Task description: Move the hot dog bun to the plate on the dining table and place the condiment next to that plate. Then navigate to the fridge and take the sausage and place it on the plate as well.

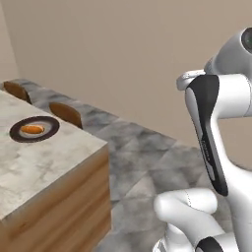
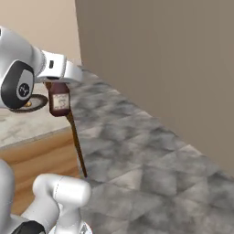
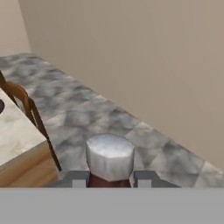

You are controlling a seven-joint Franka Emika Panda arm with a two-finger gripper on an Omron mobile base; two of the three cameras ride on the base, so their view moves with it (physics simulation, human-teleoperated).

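Observation:
The hot dog bun (image 1: 33, 129) lies on the dark round plate (image 1: 17, 132) on the marble dining table (image 1: 49, 167). My gripper (image 2: 57, 85) is shut on the neck of the condiment (image 2: 59, 102), a dark red-brown bottle with a pale label. It hangs upright in the air past the table's end, over the floor. In the hand view its pale cap (image 3: 109, 156) sits between the fingertips of the gripper (image 3: 109, 178). The plate's edge (image 2: 40, 104) shows just behind the bottle. The fridge and the sausage are out of view.
Two wooden chairs (image 1: 66, 114) (image 1: 17, 91) stand along the table's far side, and one chair's leg (image 2: 77, 141) runs down below the bottle. A beige wall (image 2: 160, 68) rises close on the right. Grey tiled floor (image 1: 147, 152) lies between table and wall.

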